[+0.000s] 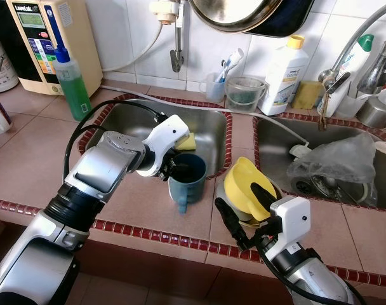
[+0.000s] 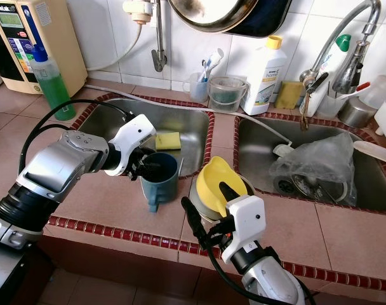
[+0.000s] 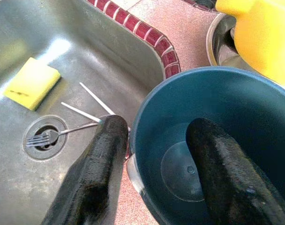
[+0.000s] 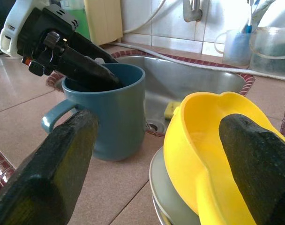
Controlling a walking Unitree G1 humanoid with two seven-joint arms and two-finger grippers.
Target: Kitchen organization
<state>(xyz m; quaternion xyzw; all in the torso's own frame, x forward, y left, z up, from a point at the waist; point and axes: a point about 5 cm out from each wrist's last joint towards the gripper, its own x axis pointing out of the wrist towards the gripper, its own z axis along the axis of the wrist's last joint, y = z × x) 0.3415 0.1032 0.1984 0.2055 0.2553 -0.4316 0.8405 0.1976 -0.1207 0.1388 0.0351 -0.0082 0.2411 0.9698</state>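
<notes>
A blue mug [image 1: 186,181] stands upright on the pink tiled counter at the left sink's front corner. My left gripper [image 3: 156,124] is open and straddles its rim, one finger down inside the mug [image 3: 213,154] and the other outside by the sink wall. Just to the right, a yellow bowl [image 1: 240,181] lies tilted in a stack of steel dishes [image 4: 166,187]. My right gripper [image 1: 236,192] is open wide at the counter's front edge. One of its fingers lies over the bowl and the other is between bowl and mug.
The left sink [image 1: 136,117] holds a yellow sponge [image 1: 186,141] and a fork [image 3: 44,137] over the drain. The right sink has a crumpled plastic bag [image 1: 339,162]. A green soap bottle [image 1: 72,82], a white detergent bottle [image 1: 285,73] and cups line the back wall.
</notes>
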